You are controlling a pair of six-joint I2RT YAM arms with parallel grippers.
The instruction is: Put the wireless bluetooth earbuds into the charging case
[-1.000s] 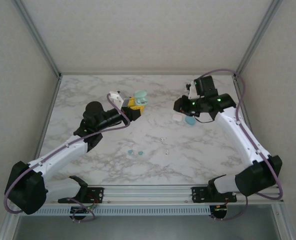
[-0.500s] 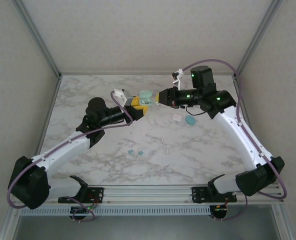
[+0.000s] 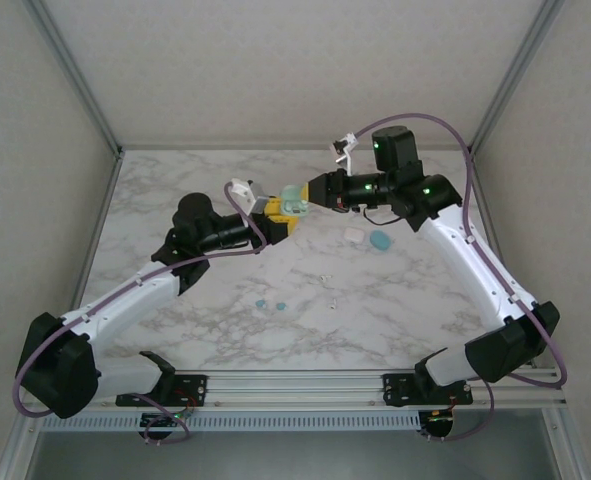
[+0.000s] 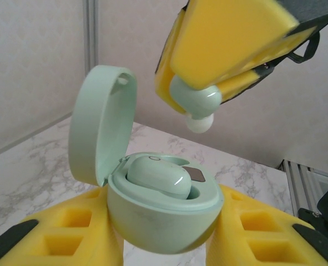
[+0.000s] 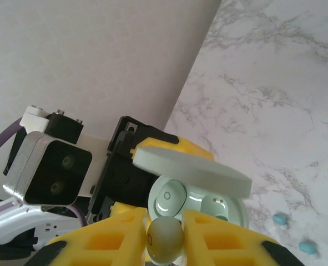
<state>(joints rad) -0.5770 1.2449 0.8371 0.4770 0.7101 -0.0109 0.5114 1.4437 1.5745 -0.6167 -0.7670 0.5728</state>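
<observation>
While the left jaws are gripping one mint-green charging case by its rounded base, closed on it from both sides, they are holding it in the air over the far middle of the table, with its lid swung open. One pale green earbud is sitting in a socket of this case, and a dark contact is showing just beside it. The right jaws, closed, are pinching a second pale green earbud and holding it just above the open case, apart from it, with its white tip turned toward the case. Two teal earbuds are lying side by side on the near middle of the table, the left teal earbud just beside the right teal earbud. Farther right, one teal case and one whitish piece are lying just beside each other. Between these groups two tiny white specks are lying, one speck farther than the other speck, both too small to identify.
</observation>
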